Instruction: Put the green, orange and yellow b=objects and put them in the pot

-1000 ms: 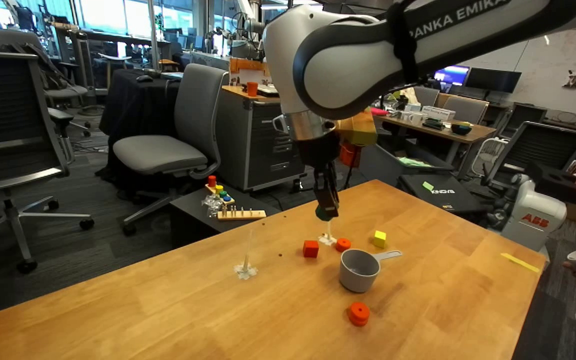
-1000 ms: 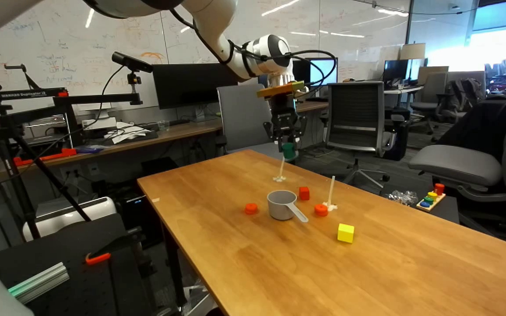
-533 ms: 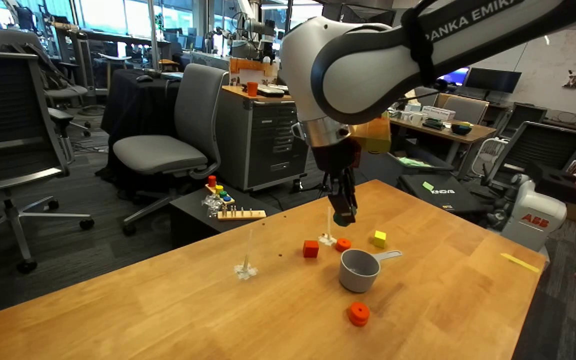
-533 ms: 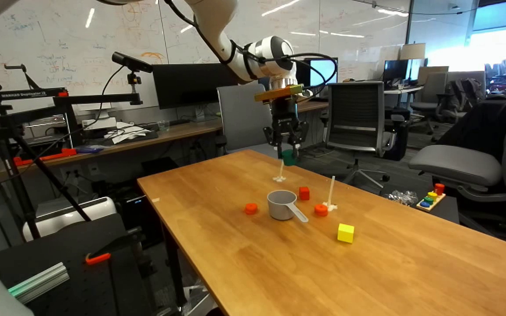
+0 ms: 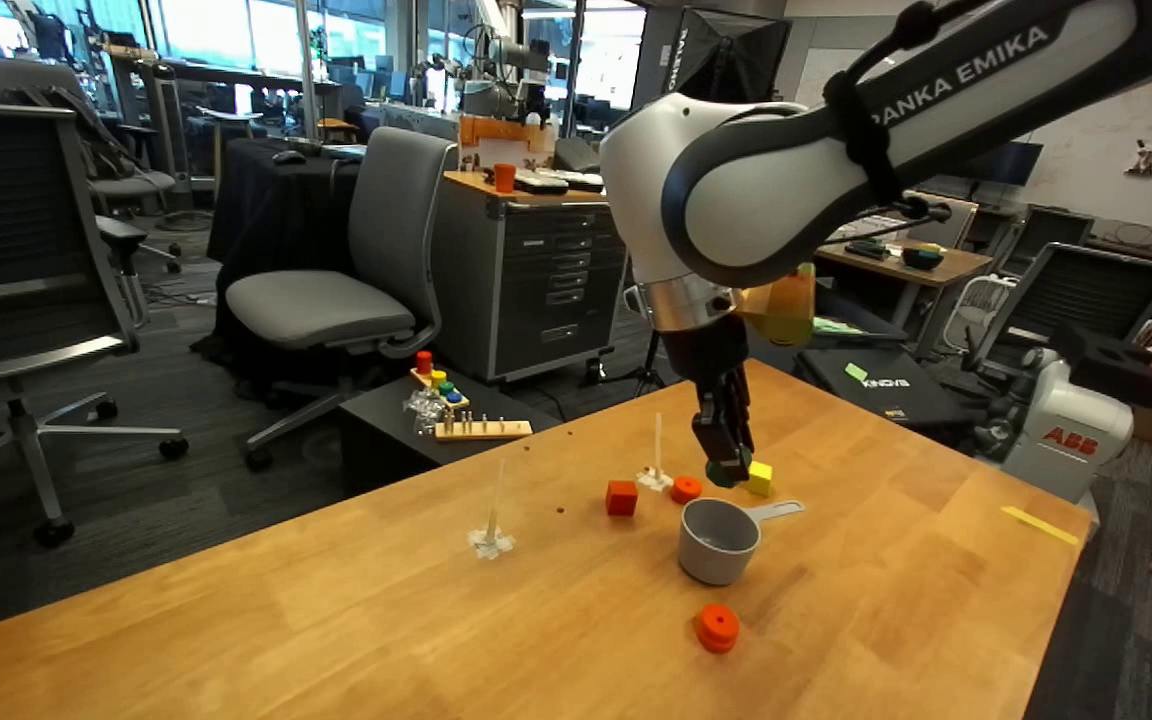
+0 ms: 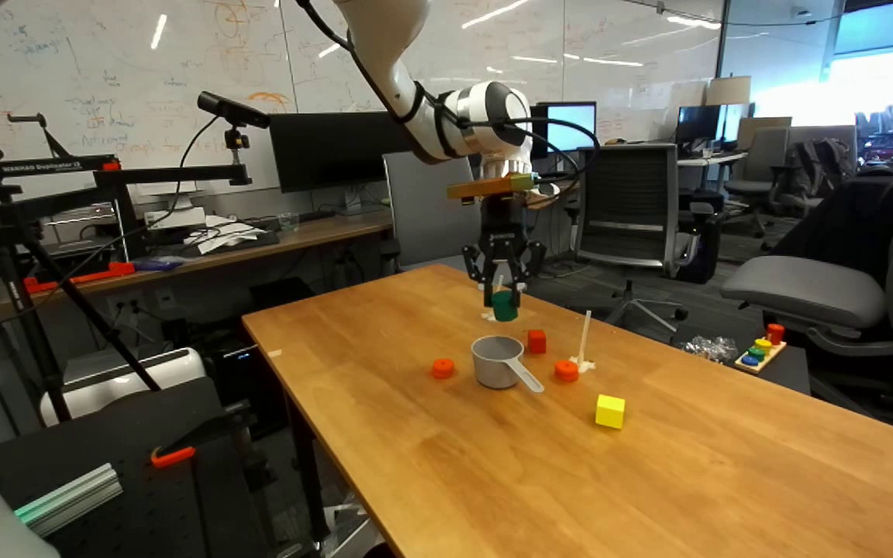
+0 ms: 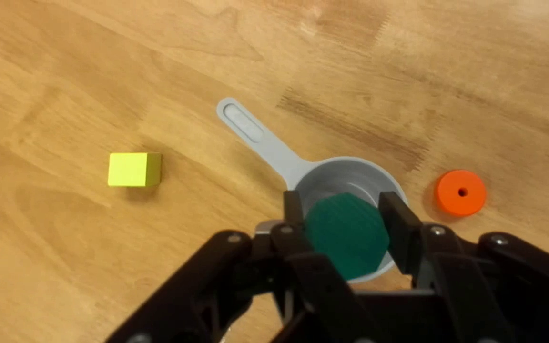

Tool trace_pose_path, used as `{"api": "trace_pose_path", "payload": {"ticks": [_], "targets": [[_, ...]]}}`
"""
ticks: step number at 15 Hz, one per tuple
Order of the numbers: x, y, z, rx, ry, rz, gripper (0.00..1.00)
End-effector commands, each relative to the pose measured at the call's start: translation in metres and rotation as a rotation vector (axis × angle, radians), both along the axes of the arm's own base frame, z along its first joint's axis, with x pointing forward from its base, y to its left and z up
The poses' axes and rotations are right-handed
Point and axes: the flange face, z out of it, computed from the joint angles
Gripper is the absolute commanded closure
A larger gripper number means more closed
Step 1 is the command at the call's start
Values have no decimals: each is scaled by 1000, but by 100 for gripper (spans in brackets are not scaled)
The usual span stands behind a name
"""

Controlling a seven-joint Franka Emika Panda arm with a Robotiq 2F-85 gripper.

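A pincer (image 7: 342, 209) grips a green block (image 7: 347, 240) that hides part of the grey pot (image 7: 346, 175) — handle (image 7: 262, 139) toward the far left. On the counter (image 7: 112, 85) — yellow block (image 7: 132, 169) left, orange disc (image 7: 460, 201) right.

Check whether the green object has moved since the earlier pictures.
Yes. In both exterior views the green object has moved down the picture, towards the gray pot, which stayed put; in an exterior view it also shifted right of a white stick.
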Motion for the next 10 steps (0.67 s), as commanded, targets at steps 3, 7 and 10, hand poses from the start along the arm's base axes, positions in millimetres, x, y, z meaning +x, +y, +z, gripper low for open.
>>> {"api": "trace_pose_path", "payload": {"ticks": [3, 7, 10], "targets": [[-16, -3, -3, 18, 7, -29, 30], [-18, -3, -4, 13, 5, -28, 1], [-13, -2, 2, 0, -12, -23, 0]]}}
